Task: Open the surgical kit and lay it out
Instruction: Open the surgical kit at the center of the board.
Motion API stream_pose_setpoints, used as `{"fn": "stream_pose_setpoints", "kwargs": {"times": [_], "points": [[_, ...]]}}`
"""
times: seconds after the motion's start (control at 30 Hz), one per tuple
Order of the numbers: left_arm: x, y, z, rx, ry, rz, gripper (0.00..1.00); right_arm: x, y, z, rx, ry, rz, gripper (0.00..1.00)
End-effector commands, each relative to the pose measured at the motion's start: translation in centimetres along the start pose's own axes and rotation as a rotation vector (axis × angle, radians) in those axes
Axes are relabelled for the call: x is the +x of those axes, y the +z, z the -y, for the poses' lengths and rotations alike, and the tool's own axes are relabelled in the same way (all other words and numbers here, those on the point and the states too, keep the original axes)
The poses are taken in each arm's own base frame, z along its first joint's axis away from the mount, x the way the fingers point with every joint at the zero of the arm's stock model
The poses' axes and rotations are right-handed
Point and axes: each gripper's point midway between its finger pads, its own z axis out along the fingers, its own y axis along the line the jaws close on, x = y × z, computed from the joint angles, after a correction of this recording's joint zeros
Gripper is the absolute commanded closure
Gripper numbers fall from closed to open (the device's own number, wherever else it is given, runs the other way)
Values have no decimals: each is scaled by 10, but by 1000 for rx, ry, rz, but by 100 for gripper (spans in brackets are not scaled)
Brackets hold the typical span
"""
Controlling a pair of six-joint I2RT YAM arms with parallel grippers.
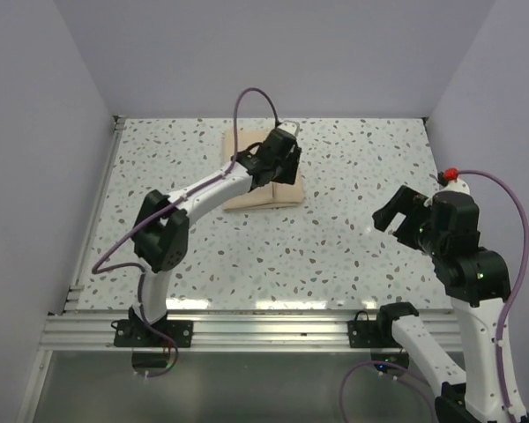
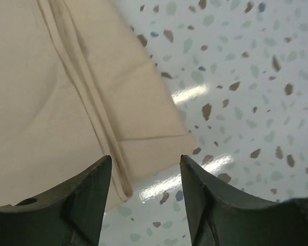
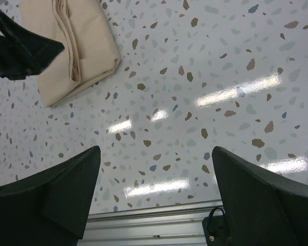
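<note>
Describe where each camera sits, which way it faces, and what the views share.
Top: above and behind, looking down on the table; left arm and right arm show.
Left wrist: on the left arm, close over a corner of the cloth bundle; open left claw below.
Right wrist: on the right arm, looking down across bare table; open right claw below.
Shared: all three show the cloth bundle.

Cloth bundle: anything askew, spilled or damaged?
Nothing stands out. The folded cloth bundle lies flat and closed on the table, no instruments showing; the left fingers stand open over its corner.
</note>
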Motion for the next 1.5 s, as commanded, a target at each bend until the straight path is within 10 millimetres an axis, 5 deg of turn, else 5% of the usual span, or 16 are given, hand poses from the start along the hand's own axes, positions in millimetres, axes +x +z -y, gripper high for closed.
{"fn": "stream_pose_setpoints", "kwargs": {"times": [0.0,0.07,0.23,0.7,0.87,1.03,1.17,1.27,1.33,1.37,1.43,1.47], "points": [[10,-5,-17,-208,95,-59,41,2,-5,7,23,-31,-4,6],[5,-3,-15,-263,97,-41,41,4,-7,9,31,-36,-8,6],[30,6,-14,-343,132,-98,44,5,-11,14,46,-50,1,5],[89,35,-39,-479,199,-235,46,8,2,11,42,-49,-26,5],[93,42,-51,-509,196,-254,52,7,6,11,49,-45,-24,5],[73,39,-64,-509,143,-230,79,5,11,10,50,-37,-22,5],[35,24,-65,-464,76,-168,99,-1,17,4,45,-30,-21,6],[4,4,-82,-459,-10,-111,100,-8,24,-6,20,-23,-22,7],[0,-6,-95,-461,-64,-105,100,-16,29,-17,-12,-20,-15,7],[-21,-25,-109,-465,-114,-49,100,-16,31,-24,-42,-19,-32,9],[-22,-39,-127,-472,-149,-33,100,-22,43,-36,-70,-15,-51,9],[-45,-61,-141,-474,-196,42,100,-24,49,-40,-76,-13,-60,10]]}}
